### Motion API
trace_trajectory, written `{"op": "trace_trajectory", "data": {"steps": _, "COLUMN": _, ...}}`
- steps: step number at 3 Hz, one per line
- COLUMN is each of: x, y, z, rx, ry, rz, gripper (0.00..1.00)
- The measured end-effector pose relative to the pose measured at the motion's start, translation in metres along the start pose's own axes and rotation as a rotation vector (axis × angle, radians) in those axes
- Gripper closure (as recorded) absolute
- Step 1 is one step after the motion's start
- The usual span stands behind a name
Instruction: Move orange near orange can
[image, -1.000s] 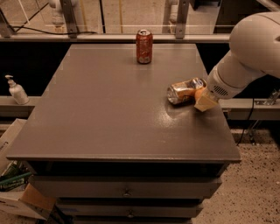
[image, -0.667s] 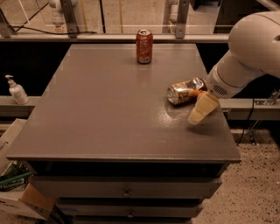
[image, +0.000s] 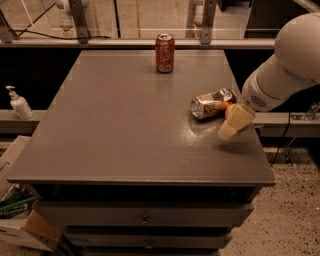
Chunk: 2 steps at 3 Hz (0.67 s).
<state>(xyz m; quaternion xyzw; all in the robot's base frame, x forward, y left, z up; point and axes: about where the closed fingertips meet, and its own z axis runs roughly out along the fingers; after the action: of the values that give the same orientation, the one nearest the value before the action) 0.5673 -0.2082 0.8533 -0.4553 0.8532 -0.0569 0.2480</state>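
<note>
The orange can (image: 212, 103), crushed and silvery with orange print, lies on its side at the right of the grey table (image: 125, 125). The orange (image: 228, 107) shows only as a small sliver right beside the can's right end, mostly hidden by my gripper. My gripper (image: 232, 118) reaches in from the right on the white arm (image: 285, 65). It stands over the orange, with one cream finger (image: 235, 122) spread out toward the table's front edge. The gripper looks open around the orange, which rests on the table.
An upright red-orange soda can (image: 164, 53) stands at the table's back middle. A soap dispenser (image: 19, 103) sits on a ledge to the left. Boxes (image: 20, 225) lie on the floor at lower left. The table's right edge runs just past my gripper.
The cream finger has swung down and outward toward the front edge, away from the orange. The orange and the crushed can have stayed in place.
</note>
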Motion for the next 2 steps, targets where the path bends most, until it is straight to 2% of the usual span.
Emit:
{"op": "trace_trajectory", "data": {"steps": 1, "x": -0.002, "y": -0.013, "z": -0.018, "rx": 0.013, "ry": -0.123, "rz": 0.005, "gripper": 0.00}}
{"op": "trace_trajectory", "data": {"steps": 2, "x": 0.002, "y": -0.022, "z": -0.042, "rx": -0.019, "ry": -0.229, "rz": -0.026, "gripper": 0.00}}
